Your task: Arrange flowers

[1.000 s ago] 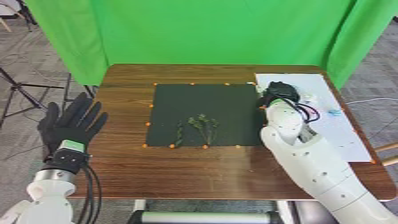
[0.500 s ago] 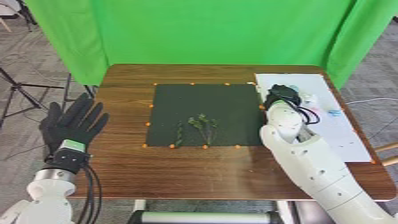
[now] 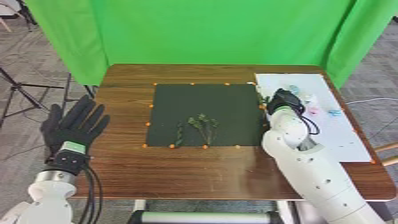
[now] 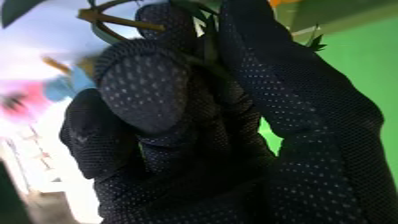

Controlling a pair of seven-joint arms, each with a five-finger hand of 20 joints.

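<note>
Flowers sit in two spots: green sprigs (image 3: pixel 204 126) on the dark mat (image 3: pixel 200 100), by its near edge; pink bloom (image 3: pixel 313 110) and blue bloom (image 3: pixel 335 112) on the white sheet (image 3: pixel 344 142) toward the counter's right edge. Right hand (image 3: pixel 284 98) is over the mat/sheet seam, clamped on a leafy stem (image 4: pixel 120 21), fingers curled round it. Left hand (image 3: pixel 69 131) is by the counter's left edge, fingers straight and spread.

Step looks like placing that stem. My take: grip just firm enough to stop it rolling, don't crush the leaves. Keep the wrist high so the knuckles don't drag the blooms. Line the stem up with its spot first, lower flat, then open slowly; leaves could snag on the glove and pull it askew. Back out straight up. Looks early in the job, sprigs are bunched low on the mat.

Surface: brown wood counter (image 3: pixel 160 172), orange dots (image 3: pixel 205 146) round the mat. Room: green backdrop (image 3: pixel 204 32) past the far edge, grey floor (image 3: pixel 375 107), tripod (image 3: pixel 18 85) off to the left.
</note>
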